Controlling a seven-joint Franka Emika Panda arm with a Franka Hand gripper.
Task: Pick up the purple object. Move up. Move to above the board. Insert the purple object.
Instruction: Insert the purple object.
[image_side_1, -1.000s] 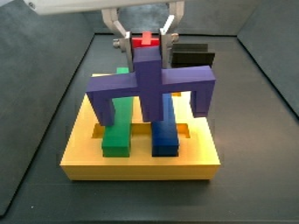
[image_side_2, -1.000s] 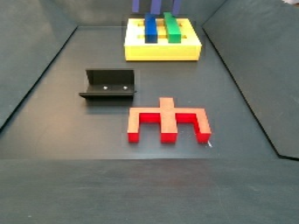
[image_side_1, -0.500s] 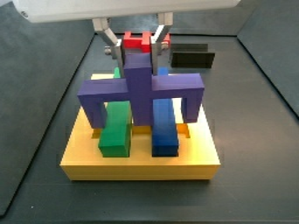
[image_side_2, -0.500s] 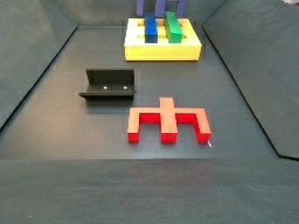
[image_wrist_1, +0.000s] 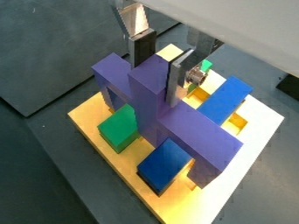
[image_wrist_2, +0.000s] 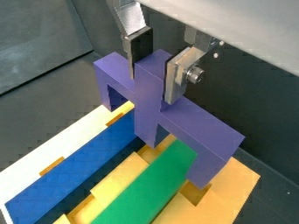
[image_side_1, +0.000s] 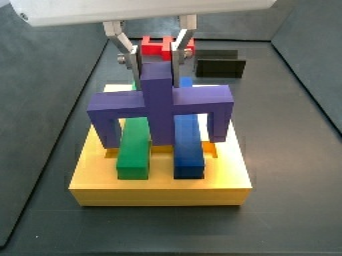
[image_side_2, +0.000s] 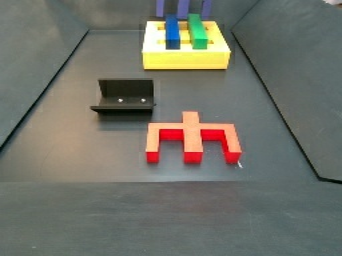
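Gripper (image_side_1: 158, 62): clamped on purple object (image_side_1: 160, 100), above yellow board (image_side_1: 163, 178) at the table's far end; green block (image_side_1: 132, 147), blue block (image_side_1: 189, 146) in board; red piece (image_side_2: 193, 138) mid-table; fixture (image_side_2: 124, 97) beside it.

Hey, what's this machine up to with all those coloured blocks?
A robot arm's claw is holding a purple piece by its upright stem, right over a yellow board that already carries a green block and a blue block. The purple piece's legs hang above those blocks; it is still held above the board, not yet lowered in. A red piece and the fixture lie apart on the floor.
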